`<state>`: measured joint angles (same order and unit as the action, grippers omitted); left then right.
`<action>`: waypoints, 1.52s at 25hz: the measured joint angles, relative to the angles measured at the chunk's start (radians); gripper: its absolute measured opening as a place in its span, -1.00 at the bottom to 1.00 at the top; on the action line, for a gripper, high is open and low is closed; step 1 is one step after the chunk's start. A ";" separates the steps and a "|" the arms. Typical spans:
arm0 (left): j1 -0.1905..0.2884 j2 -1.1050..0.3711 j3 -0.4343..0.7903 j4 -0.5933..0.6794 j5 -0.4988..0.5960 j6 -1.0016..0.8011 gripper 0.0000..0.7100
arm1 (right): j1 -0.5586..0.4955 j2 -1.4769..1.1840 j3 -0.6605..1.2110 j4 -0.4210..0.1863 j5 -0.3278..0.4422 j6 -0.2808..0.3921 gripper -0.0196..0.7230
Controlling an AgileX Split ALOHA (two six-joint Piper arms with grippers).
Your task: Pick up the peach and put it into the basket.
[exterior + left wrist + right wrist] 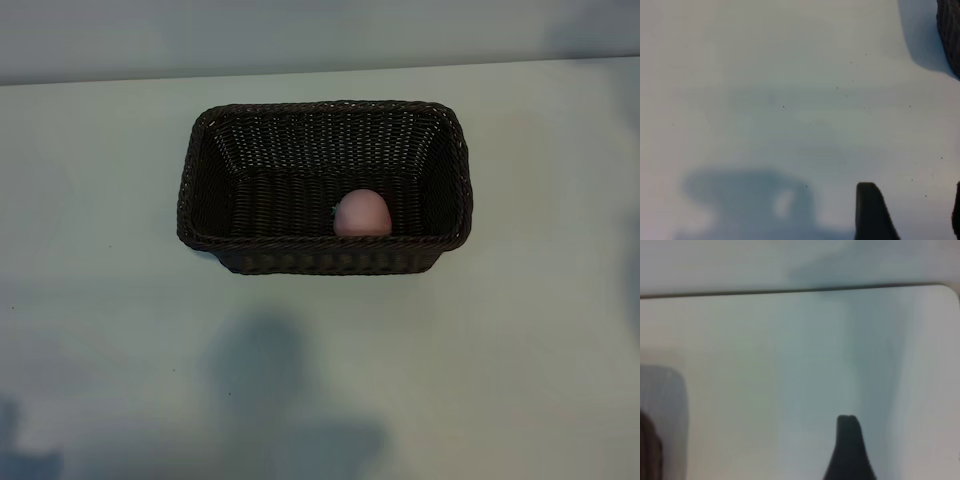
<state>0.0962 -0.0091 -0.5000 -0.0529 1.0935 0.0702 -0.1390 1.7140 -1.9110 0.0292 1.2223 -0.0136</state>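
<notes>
So from where I'm standing there's one bench (520, 350), pale and plain, taking up nearly everything, with a lighter wall (300, 35) running along behind its far edge. A few soft shadows are lying across the bench top, the biggest one sitting just in front of the basket.

One basket (205, 170), dark brown woven wicker, rectangular with rounded corners, is sitting roughly mid-bench. A corner of it is also peeking into the left wrist view.

One peach (361, 213), small and pale pink, is resting inside the basket, down on its floor against the near wall, a bit right of centre. Nothing is touching it.

Two claws, neither one showing from the outside camera. The left claw (912, 215) is hanging over bare bench near the basket's corner, its dark fingers (871, 212) standing apart with nothing between them. The right claw is over bare bench by a rounded corner of the bench top; only one finger (849, 452) is showing, so I can't tell whether it's open or closed, but it isn't carrying anything I can see.
</notes>
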 joint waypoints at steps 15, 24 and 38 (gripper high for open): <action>0.000 0.000 0.000 0.000 0.000 -0.002 0.14 | 0.000 -0.722 0.372 -0.003 0.001 0.000 0.42; 0.000 0.000 0.000 0.000 0.000 -0.002 0.14 | 0.000 -1.101 0.620 -0.004 -0.023 0.000 0.42; 0.000 0.000 0.000 0.000 0.000 -0.002 0.14 | 0.053 -1.586 1.011 -0.008 -0.073 0.000 0.42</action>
<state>0.0962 -0.0091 -0.5000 -0.0529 1.0935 0.0680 -0.0858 0.1283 -0.8996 0.0216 1.1494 -0.0136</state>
